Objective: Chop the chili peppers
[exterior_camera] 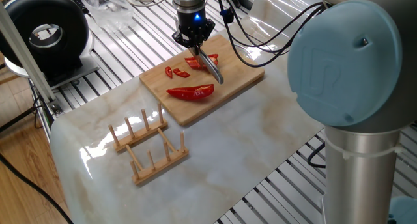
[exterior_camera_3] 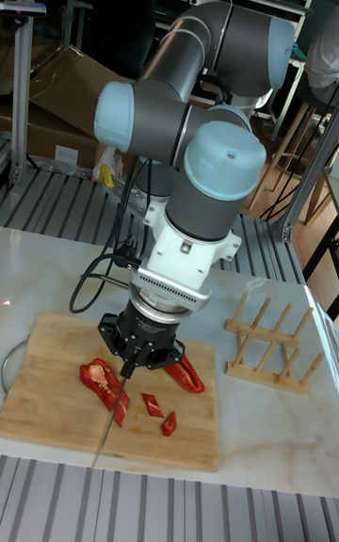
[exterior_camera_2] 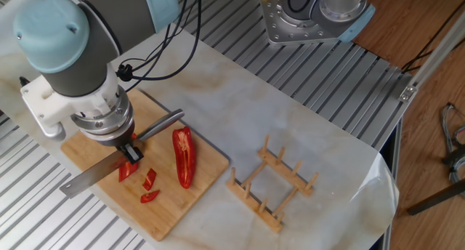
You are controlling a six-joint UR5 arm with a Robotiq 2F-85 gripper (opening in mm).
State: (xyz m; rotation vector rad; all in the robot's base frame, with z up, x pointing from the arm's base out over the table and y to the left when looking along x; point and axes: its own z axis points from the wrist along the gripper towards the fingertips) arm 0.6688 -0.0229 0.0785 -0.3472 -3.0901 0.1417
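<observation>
A wooden cutting board (exterior_camera: 242, 77) (exterior_camera_2: 183, 206) (exterior_camera_3: 38, 393) carries the chili peppers. One long red half (exterior_camera: 190, 92) (exterior_camera_2: 184, 157) (exterior_camera_3: 188, 373) lies whole. Another half (exterior_camera: 197, 61) (exterior_camera_2: 128, 170) (exterior_camera_3: 98, 378) sits under the knife, with small cut bits (exterior_camera: 177, 72) (exterior_camera_2: 149, 182) (exterior_camera_3: 151, 404) beside it. My gripper (exterior_camera: 193, 43) (exterior_camera_2: 129, 150) (exterior_camera_3: 127, 363) points down over the board, shut on a knife (exterior_camera: 212, 68) (exterior_camera_2: 91, 179) (exterior_camera_3: 106, 424). The blade lies across the partly cut half, at or close to the board.
A wooden peg rack (exterior_camera: 147, 146) (exterior_camera_2: 272, 186) (exterior_camera_3: 269, 340) stands on the marble tabletop away from the board. A black round device (exterior_camera: 45, 35) sits at the table's far left corner. Cables (exterior_camera: 254, 35) trail behind the board.
</observation>
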